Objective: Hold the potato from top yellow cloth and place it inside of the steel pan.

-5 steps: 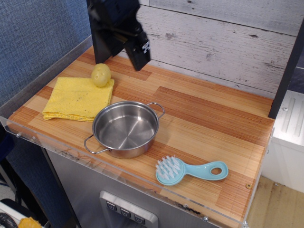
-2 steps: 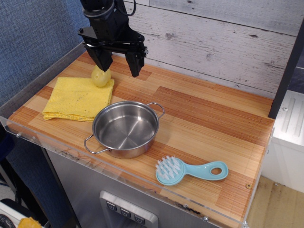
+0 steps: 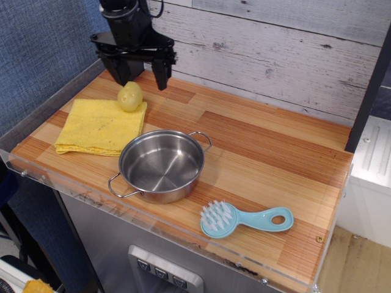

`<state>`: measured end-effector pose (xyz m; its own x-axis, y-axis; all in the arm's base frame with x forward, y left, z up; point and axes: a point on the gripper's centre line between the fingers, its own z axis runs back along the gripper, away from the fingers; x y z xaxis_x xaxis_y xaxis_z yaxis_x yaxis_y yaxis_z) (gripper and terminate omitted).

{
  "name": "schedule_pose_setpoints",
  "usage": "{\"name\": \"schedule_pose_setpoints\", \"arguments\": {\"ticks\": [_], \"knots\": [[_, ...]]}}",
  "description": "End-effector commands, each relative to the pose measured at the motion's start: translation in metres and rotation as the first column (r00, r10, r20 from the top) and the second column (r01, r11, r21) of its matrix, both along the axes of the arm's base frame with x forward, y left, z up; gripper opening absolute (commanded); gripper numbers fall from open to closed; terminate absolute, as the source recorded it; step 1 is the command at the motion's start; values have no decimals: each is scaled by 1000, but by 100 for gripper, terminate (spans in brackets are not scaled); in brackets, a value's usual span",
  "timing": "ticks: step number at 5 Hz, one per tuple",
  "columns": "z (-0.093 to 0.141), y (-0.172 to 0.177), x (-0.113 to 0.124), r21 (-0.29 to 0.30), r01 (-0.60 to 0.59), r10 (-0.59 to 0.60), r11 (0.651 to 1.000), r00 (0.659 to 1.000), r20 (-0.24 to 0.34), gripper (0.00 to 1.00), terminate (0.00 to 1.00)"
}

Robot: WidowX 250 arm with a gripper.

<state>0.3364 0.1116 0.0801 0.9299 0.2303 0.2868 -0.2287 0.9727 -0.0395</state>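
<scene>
Yellow cloth (image 3: 99,127) left of centre, potato (image 3: 130,96) resting on its upper right corner, ungrasped | gripper (image 3: 142,72) upper left, spread wide, empty, just above potato | steel pan (image 3: 161,164) centre, empty | progress: grasp, lift, placement all remaining

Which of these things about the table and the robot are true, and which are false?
1. The small pale yellow round potato sits on a corner of the flat folded yellow cloth. True.
2. The shiny round steel pan has the potato inside. False: the pan is empty.
3. The black robot gripper is squeezing the potato. False: its fingers are spread open above and behind the potato, not touching it.
4. A light blue plastic brush lies near the table's front edge. True.
5. The brush lies on the cloth. False: it lies on the bare wooden tabletop, on the other side of the pan.
</scene>
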Motion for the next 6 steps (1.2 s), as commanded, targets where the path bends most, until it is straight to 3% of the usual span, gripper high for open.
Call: {"name": "schedule_pose_setpoints", "arguments": {"ticks": [1,3,6], "knots": [[-2,23,-23,14,-159,159,987,987,-8,100,0],[-14,43,-11,25,-164,164,986,986,-10,100,0],[-30,44,0,48,-166,167,985,985,-36,100,0]]}}
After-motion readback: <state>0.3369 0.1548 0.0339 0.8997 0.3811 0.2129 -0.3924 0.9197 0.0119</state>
